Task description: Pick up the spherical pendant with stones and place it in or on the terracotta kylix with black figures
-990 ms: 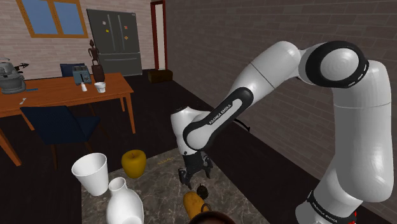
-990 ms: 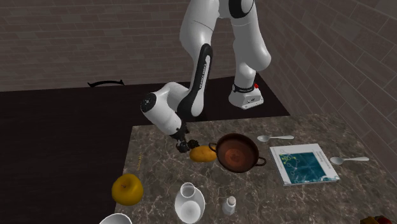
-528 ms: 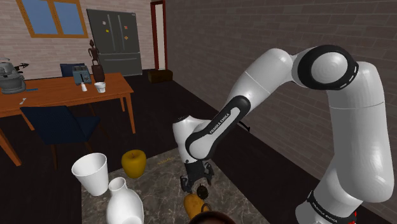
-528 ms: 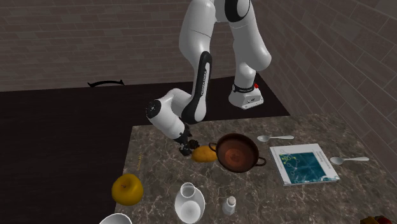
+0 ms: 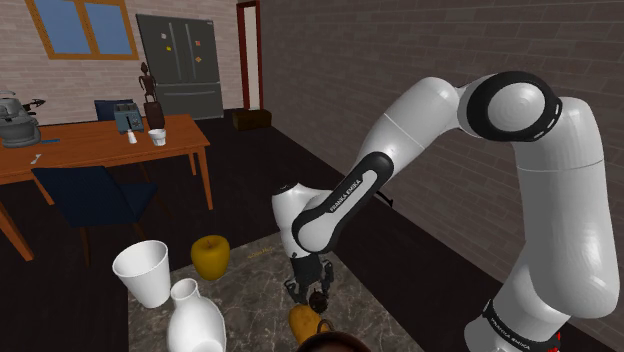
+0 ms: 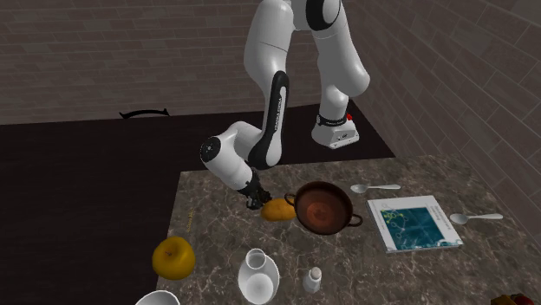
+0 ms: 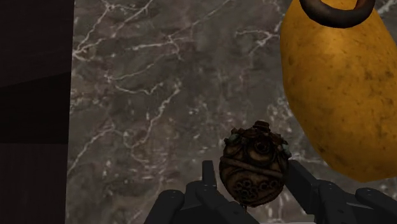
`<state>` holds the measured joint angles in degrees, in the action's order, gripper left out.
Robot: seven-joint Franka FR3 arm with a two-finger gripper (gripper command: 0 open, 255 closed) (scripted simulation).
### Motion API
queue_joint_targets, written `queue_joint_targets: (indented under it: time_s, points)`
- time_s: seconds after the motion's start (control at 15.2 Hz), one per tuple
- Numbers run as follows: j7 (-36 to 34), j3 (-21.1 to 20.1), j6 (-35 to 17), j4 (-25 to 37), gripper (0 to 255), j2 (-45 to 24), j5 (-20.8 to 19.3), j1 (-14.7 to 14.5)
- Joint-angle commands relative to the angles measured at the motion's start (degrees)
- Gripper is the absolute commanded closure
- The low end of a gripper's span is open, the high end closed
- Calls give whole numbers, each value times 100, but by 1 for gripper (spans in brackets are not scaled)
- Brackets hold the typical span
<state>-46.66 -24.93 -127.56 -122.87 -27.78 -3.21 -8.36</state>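
Fingers (image 7: 208, 181) of your gripper (image 7: 252, 181) press against both sides of the round, brown, ornamented pendant (image 7: 253, 162), so it looks clamped, though you cannot tell whether it rests on or hangs just above the dark veined marble top (image 7: 140, 95). Just beside it lies a yellow-brown oblong lump (image 7: 337, 89). Past that lump sits the two-handled reddish-brown kylix (image 6: 323, 208), one handle reaching over the lump; the pendant is outside it.

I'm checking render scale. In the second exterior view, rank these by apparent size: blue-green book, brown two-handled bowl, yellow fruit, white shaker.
1-2. The blue-green book and the brown two-handled bowl look about alike, so they are not ranked.
3. The yellow fruit, though it sits nearer the camera.
4. The white shaker, the smallest.
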Motion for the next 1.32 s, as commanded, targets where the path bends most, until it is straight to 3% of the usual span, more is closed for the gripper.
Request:
queue_joint_targets:
  time_s: [0.0,0.53,1.25]
  points:
    - [0,0,0,0,255,0,0,0]
    - [0,0,-1,0,255,-1,0,0]
    - [134,-209,669,-13,255,729,324,166]
